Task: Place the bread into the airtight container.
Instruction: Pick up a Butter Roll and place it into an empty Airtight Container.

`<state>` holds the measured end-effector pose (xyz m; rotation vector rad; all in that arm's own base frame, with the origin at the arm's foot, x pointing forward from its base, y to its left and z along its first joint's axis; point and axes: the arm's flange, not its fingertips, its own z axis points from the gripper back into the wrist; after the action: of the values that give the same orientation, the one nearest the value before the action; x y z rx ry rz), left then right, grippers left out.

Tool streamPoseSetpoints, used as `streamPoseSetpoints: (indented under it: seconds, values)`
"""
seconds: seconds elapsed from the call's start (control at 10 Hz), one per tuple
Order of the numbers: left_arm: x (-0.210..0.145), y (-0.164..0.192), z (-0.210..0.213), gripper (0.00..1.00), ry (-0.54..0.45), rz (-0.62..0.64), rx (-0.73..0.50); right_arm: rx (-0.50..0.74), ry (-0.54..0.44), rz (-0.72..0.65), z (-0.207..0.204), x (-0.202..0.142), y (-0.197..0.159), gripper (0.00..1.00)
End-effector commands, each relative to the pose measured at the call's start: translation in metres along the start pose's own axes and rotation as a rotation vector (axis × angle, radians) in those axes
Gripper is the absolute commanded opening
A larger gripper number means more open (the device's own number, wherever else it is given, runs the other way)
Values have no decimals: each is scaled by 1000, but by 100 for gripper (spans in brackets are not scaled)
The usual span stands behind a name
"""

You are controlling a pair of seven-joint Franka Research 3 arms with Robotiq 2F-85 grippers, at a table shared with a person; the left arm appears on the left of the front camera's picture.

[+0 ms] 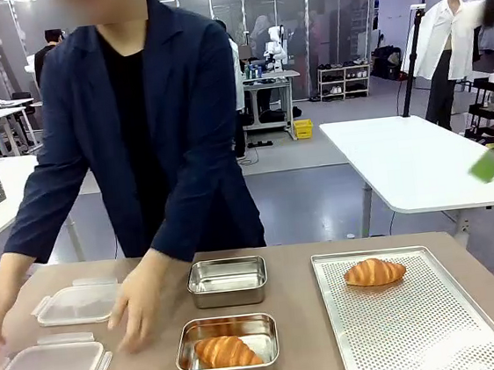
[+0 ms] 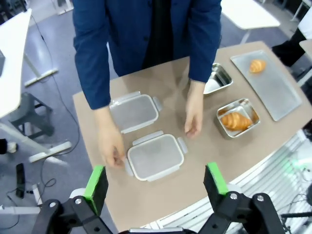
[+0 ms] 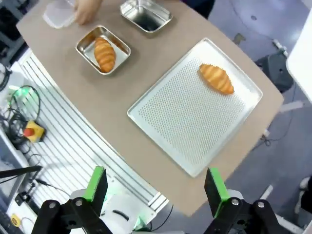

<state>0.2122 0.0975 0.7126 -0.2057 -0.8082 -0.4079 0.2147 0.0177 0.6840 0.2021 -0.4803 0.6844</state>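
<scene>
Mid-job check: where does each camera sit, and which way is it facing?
Front view: fixed on the robot's side, facing across the table at the person, whose torso and arms show.
Left wrist view: high up, looking down past the open left gripper at the lids and the person's hands.
Right wrist view: high up, looking down past the open right gripper at the tray.
Shared: both wrist views show the croissant in the container.

Looked across a grey floor [image 1: 319, 199], past a white table [image 1: 413, 163] at right, toward a shelf rack [image 1: 345, 82], a yellow crate [image 1: 303, 129] and glass partitions [image 1: 317, 10].
</scene>
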Motion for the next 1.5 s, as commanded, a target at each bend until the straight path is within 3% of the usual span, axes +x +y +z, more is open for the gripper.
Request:
streamPoseSetpoints:
  seconds: [0.0,0.3,0.4,0.5,0.6,0.9,1.0,1.1,1.3,1.4]
  values:
    - [3,0,2,100,7,-8,5,-54,-46,-101,48,-14,-4,100]
    - [3,0,2,100,7,-8,5,-107,-115,-212,118,-40,-8,100]
    - [3,0,2,100,7,-8,5,-113,-118,-214,121,-42,-3,100]
    - [3,0,2,100,7,-8,5,-100,-55,-205,108,-39,-2,100]
    - [3,0,2,100,7,-8,5,-111,-135,-180,127,-46,-6,100]
    - [3,0,2,100,7,-8,5,-109,-119,-186,124,-45,-6,100]
    - [3,0,2,100,7,-8,5,-66,-77,7,60,-16,19,100]
    - [3,0,2,100,7,-8,5,199,-51,103,-17,14,23,100]
    - [3,0,2,100,7,-8,5,230,-81,19,-91,54,22,100]
    - [3,0,2,100,7,-8,5,189,-40,-4,-114,62,23,100]
